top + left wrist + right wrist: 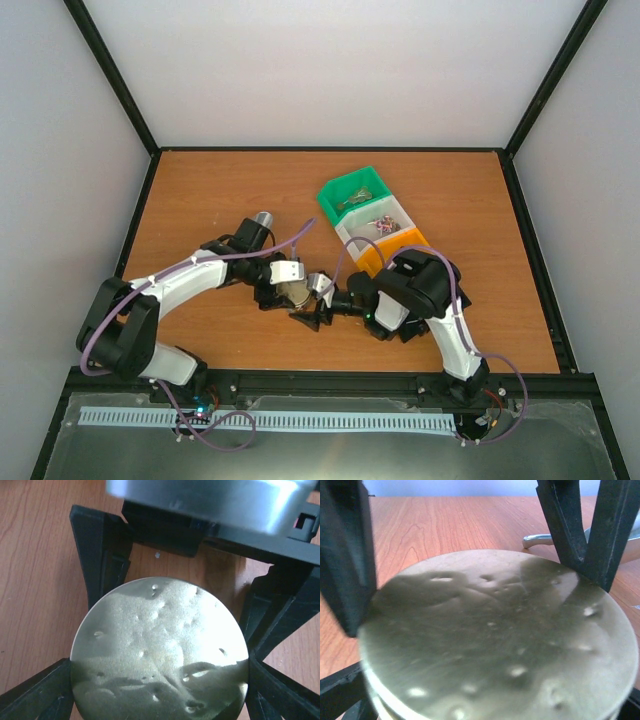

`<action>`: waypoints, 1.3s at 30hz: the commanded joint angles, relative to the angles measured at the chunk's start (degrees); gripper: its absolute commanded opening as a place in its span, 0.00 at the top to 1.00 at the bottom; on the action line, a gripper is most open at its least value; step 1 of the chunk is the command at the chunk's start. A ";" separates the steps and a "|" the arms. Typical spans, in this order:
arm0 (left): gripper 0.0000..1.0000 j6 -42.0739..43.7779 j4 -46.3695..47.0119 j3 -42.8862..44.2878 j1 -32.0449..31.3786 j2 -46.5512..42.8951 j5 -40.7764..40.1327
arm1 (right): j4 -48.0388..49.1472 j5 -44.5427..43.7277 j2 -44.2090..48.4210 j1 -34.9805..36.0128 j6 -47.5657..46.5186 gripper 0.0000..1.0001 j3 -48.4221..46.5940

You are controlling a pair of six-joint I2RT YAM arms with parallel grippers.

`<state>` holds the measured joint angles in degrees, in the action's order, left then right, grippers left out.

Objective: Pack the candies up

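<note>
Our left end effector [160, 657] clamps the jar [297, 292] near the surface's [200, 190] middle, likely steadying it for work on the lid [160, 640]. Whether the right end effector [495, 680] grips, we cannot tell.

A wood-grain counter [200, 190], orange-brown, fills the floor of a boxed cell. Plain white walls close it on three sides: a back wall [340, 70], a left wall [50, 150] and a right wall [590, 200]. Black posts [110, 70] run up from the counter's two far corners, and a thin black trim follows its far and side edges. Along the near edge lies a black rail [330, 380]. Below the rail sits a grey sheet [330, 455] with a white slotted strip [270, 420] across it. Light is soft and even, with dull glare on the sheet. In the right wrist view, the wall is a pale bluish band beyond the counter's far edge.
</note>
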<state>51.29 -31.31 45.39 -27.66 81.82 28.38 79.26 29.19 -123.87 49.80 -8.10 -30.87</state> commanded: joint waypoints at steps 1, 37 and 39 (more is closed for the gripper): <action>0.49 -1.99 -2.12 -1.46 2.08 2.50 -5.22 | 1.07 0.81 2.66 -0.97 -3.06 0.00 1.77; 0.00 -15.58 -8.51 15.67 6.48 12.07 -3.75 | -37.72 2.91 40.01 -15.88 -3.68 0.00 -3.06; 0.00 -17.23 -9.55 17.07 6.48 11.00 -2.94 | -42.52 3.59 41.15 -17.15 -3.30 0.00 -5.49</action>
<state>38.92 -34.17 59.51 -21.71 94.45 24.58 47.94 32.01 -85.19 34.70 -12.43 -31.83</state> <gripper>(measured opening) 0.993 1.000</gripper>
